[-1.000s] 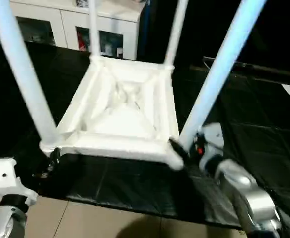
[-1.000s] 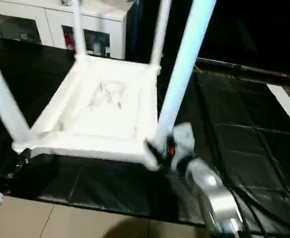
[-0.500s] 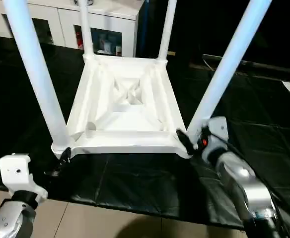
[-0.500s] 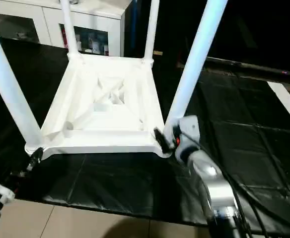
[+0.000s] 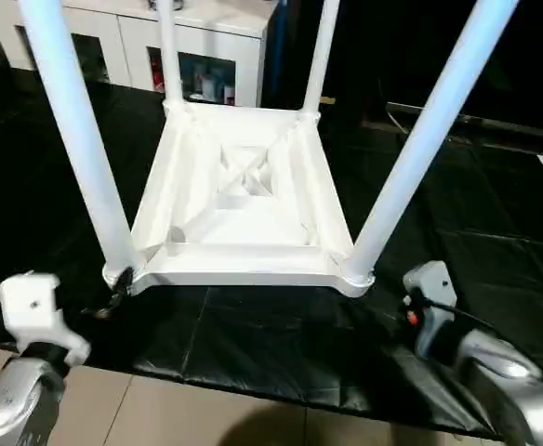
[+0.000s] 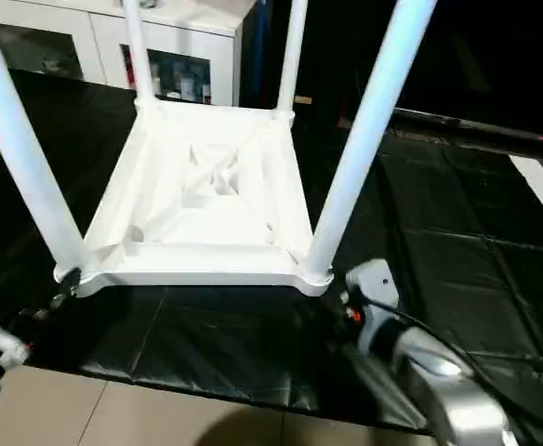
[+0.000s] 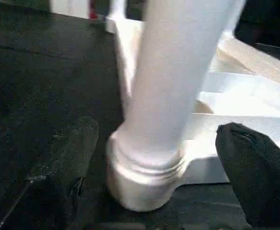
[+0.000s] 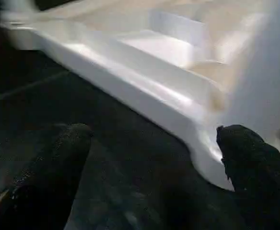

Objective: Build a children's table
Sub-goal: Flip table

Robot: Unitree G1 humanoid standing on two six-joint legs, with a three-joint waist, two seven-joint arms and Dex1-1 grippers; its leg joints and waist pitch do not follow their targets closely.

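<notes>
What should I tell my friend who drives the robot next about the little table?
Left tool: open, its fingers either side of the near left leg, not gripping.
Right tool: open, empty, by the near right corner socket.
Table top lies upside down on the black mat, all four legs standing in the sockets.
Left to do: probably flip it upright.

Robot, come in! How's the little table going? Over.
Left gripper open around near-left leg, not gripping. Right gripper open beside near-right corner. Table top upside down on black mat, four legs up. Nothing in the way.
</notes>
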